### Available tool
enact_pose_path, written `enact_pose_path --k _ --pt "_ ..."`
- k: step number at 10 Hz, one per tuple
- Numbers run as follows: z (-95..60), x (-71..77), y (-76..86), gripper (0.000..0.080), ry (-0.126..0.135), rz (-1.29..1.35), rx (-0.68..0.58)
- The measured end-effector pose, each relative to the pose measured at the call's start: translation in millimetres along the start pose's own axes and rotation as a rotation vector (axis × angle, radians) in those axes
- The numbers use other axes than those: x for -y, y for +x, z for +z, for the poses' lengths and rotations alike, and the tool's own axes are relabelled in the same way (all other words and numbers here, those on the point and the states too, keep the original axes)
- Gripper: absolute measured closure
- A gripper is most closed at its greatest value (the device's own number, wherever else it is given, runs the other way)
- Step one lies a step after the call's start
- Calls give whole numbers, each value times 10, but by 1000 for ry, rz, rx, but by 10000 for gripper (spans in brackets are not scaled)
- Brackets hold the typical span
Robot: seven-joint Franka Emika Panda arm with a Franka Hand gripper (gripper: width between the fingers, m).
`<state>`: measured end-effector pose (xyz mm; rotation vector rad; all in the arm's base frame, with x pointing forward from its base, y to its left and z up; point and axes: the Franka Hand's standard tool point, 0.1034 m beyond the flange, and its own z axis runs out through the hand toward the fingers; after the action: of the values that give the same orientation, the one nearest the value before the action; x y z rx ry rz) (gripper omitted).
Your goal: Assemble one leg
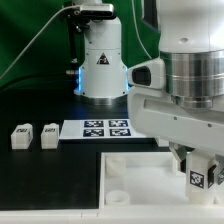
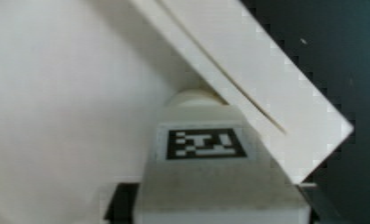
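Note:
My gripper is shut on a leg, a small white post with a black-and-white tag facing the camera. It holds the leg upright at the right edge of the large white square panel. In the wrist view the leg fills the middle between my dark fingers, with its rounded end near the panel's edge. Whether the leg touches the panel is hidden. Two more legs lie on the black table at the exterior view's left.
The marker board lies on the table behind the panel. A white robot arm's base rises at the back, with cables beside it. The panel has a round socket near its front.

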<state>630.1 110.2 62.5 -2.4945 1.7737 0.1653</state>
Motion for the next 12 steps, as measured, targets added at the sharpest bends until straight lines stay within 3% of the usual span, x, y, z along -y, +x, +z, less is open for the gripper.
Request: enact_pose_path --k 5,8,10,11,12 --pt "-12 4 -41 508 -8 553 22" --pt "-5 -7 -46 508 -10 552 13" --pt "-4 -6 -47 227 -10 552 13" --pt "-4 -6 -47 227 -10 552 13" --pt "-4 -6 -48 163 -10 552 13"
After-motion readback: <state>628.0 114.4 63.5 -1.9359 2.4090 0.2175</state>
